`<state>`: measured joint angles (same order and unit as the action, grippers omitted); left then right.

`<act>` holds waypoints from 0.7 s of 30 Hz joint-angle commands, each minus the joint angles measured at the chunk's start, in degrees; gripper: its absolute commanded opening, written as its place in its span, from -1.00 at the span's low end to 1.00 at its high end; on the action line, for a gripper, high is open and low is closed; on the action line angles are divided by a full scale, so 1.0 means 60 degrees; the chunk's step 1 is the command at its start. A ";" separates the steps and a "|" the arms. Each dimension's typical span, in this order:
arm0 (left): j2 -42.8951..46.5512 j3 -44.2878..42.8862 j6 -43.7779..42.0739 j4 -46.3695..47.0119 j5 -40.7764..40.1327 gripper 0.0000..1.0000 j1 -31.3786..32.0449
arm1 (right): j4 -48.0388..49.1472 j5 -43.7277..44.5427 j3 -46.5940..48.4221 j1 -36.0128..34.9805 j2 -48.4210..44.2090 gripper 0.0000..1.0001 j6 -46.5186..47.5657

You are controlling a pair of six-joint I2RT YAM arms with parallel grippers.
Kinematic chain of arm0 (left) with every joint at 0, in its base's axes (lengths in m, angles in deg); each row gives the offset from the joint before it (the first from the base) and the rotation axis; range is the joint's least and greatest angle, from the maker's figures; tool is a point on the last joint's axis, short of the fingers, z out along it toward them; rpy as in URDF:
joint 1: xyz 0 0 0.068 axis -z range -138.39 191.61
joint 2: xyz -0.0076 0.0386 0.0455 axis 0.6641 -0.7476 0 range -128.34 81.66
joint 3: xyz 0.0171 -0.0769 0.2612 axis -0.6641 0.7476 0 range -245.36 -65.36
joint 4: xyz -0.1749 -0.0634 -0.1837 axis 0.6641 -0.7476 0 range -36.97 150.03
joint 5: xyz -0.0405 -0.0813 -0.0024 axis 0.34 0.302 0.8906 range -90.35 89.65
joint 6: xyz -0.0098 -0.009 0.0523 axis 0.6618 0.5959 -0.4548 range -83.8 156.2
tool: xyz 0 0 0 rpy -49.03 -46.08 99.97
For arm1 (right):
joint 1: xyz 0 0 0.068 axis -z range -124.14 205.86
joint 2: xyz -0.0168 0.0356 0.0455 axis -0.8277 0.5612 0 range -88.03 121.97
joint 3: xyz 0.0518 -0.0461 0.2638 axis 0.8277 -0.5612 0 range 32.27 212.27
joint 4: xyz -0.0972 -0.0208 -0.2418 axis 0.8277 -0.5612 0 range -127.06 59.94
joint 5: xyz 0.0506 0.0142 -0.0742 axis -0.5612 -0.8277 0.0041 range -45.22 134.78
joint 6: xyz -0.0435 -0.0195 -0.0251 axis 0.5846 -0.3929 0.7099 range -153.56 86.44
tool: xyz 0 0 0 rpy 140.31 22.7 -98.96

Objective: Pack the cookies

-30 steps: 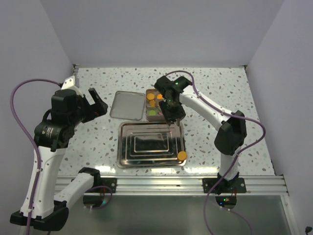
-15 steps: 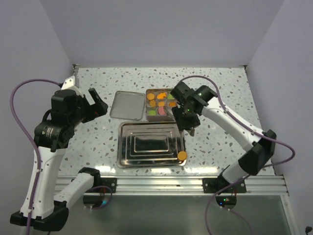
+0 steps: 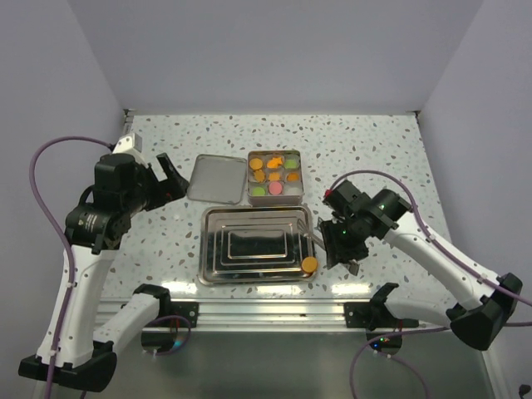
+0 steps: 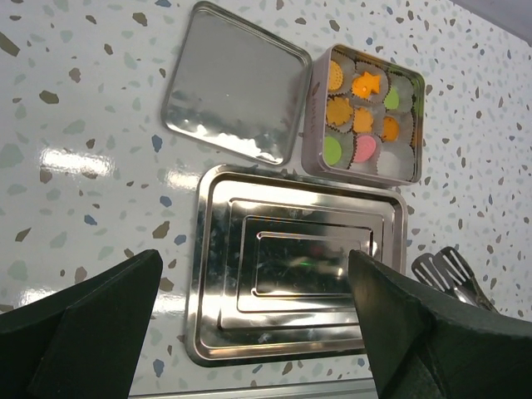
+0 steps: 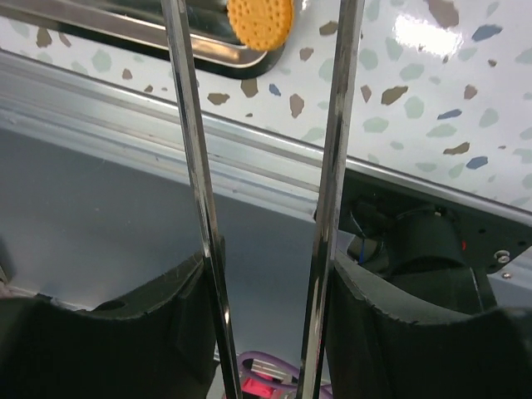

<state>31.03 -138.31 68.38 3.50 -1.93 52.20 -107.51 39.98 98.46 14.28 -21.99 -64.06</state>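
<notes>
Speckled terrazzo table (image 3: 374, 150), white-walled booth: one cookie not yet packed.
Large stepped steel tray (image 3: 209, 249) lies central. The flat square tin lid (image 3: 216, 177) is set aside behind it, leaving the square metal tin (image 4: 314, 125) open. Small orange, green and pink cookies (image 3: 273, 175) sit in its paper cups, and one corner white paper cup (image 4: 391, 158) looks vacant. Left gripper (image 3: 166, 174) hangs spread wide and empty, held clear. Right gripper (image 3: 339, 239) clasps slim steel tongs (image 5: 193, 166), blades parted in the air, still above and short of the round orange cookie (image 5: 260, 21) perched on the tray's near right rim. That raised lip may hinder the pinch.
</notes>
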 commanded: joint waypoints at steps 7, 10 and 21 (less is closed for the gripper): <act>0.0338 0.0395 0.0231 0.0472 0.0220 1.00 0.0037 | -0.2194 -0.1383 -0.1362 -0.0276 -0.1264 0.01 -0.0570; 0.0426 0.0498 0.0290 0.0457 0.0220 1.00 0.0037 | -0.2194 -0.1441 -0.1685 -0.0335 -0.1412 0.01 -0.0600; 0.0704 0.0747 0.0437 0.0340 0.0220 1.00 0.0037 | -0.2194 -0.1808 -0.2389 -0.1359 -0.1968 0.01 -0.1405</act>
<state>34.46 -134.46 70.09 3.78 -0.99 52.20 -107.36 31.58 84.82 8.18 -32.33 -69.53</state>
